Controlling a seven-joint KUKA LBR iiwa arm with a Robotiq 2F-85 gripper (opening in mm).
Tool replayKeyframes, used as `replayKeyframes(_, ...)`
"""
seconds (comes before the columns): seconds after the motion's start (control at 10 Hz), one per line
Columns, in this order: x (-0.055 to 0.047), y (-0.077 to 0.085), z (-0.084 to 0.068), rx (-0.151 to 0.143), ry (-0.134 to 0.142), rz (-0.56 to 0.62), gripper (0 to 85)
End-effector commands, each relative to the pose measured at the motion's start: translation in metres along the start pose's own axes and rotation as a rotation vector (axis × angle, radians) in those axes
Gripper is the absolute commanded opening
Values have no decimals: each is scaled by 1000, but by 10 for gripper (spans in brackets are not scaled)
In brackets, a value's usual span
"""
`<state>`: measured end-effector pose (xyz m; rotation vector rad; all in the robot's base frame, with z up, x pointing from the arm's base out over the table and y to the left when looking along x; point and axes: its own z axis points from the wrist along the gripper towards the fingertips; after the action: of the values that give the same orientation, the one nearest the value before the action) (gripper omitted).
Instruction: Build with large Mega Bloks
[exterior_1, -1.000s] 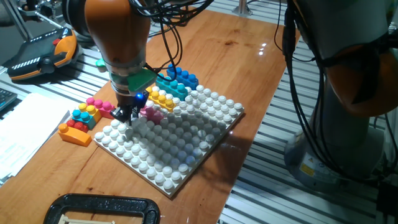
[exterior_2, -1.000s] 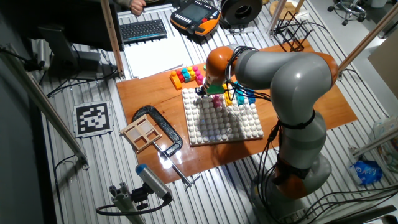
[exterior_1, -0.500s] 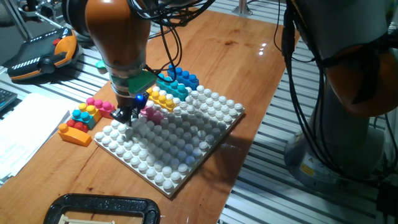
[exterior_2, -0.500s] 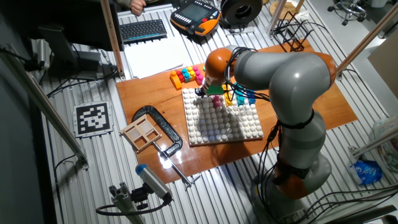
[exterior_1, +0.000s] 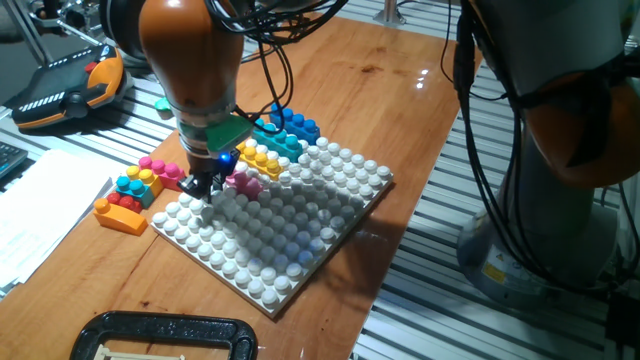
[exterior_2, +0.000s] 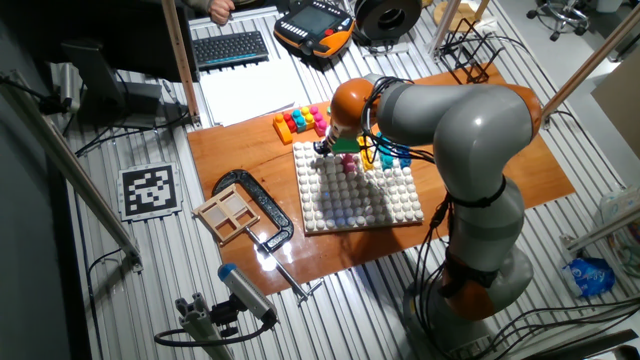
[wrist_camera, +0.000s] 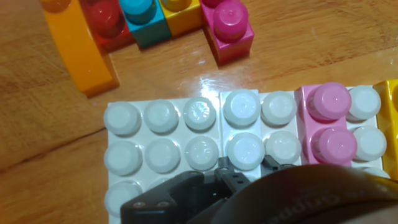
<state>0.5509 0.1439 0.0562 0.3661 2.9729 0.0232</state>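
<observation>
One fixed view: the gripper (exterior_1: 205, 186) hangs low over the near-left corner of the white baseplate (exterior_1: 300, 235), fingertips at the studs.
Pink brick: a light pink brick (exterior_1: 243, 183) sits pressed on the plate just beside the fingers, on the side toward the yellow brick (exterior_1: 258, 158) and the cyan and blue bricks (exterior_1: 285, 131).
Loose cluster: the bricks (exterior_1: 135, 190) on the bare wood lie off the plate's left edge, near the gripper.

The other fixed view: the gripper (exterior_2: 325, 148) is at the plate's far edge; whether the jaws are apart or together I cannot tell.

Hand view: the pink brick (wrist_camera: 328, 124) stands two studs long, its long axis running toward the camera, to the right of the finger parts (wrist_camera: 224, 180).
Judgement: the loose magenta brick (wrist_camera: 229, 31) lies straight ahead, off the plate; something seems held.
</observation>
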Motion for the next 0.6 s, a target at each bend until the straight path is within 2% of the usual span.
replayKeyframes(0.0, 0, 0, 0, 8, -1, 6, 170)
replayKeyframes(0.1, 0, 0, -2, 17, -1, 11, 340)
replayKeyframes(0.2, -1, 0, -4, 20, 8, 19, 340)
replayKeyframes(0.3, -2, 0, -7, 24, 12, 24, 510)
replayKeyframes(0.5, -3, -1, -15, 31, 26, 33, 510)
